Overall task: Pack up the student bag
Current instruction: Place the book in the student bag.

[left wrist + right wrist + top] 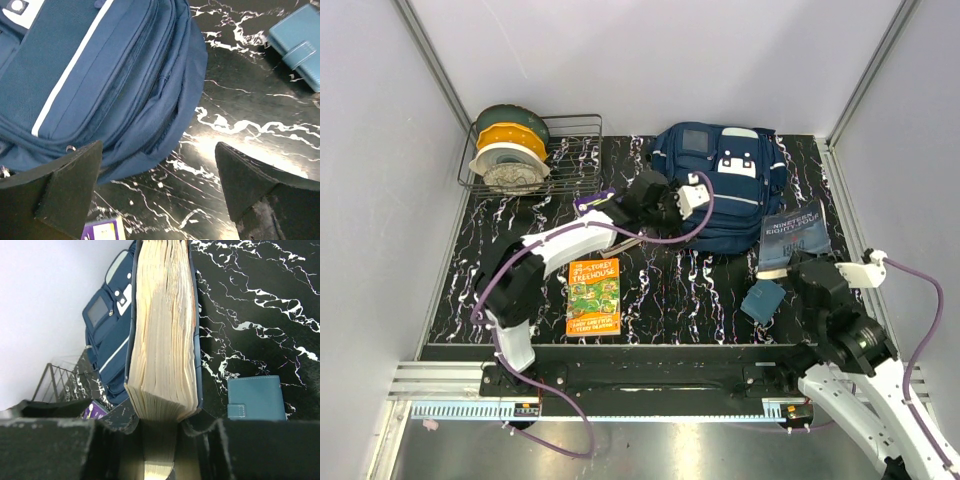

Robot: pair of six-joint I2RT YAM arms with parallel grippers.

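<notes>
1. The student bag (745, 205) is lying flat at the far middle of the table (670, 290). Its long axis is running far to near, with the end carrying the grey square patch pointing at the back wall.
2. Woven navy fabric, a white stripe, stitched seams and a rounded end are being shown in the left wrist view.
3. The left gripper (157, 165) is being held wide open beside the bag's rounded edge, nothing being gripped between its padded black fingers (70, 190).
4. The right gripper (162, 420) is clamped on a thick paperback (795, 235). Its yellowed page block is being pinched, and its far end is lying by the bag's right side.
5. "NINETEEN EIGHTY-FOUR" is being read on the paperback's blue cover.
6. An orange book (593, 297) lettered "STOREY TREEHOUSE" is lying flat near the left arm.
7. A small teal pouch (760, 300) with a stitched tab is resting just near of the paperback.
8. 4 round dishes (510, 150), green, yellow, white and patterned grey, are being held in a wire basket (575, 140) at the far left.
9. The table is black with white marble-like veins.
</notes>
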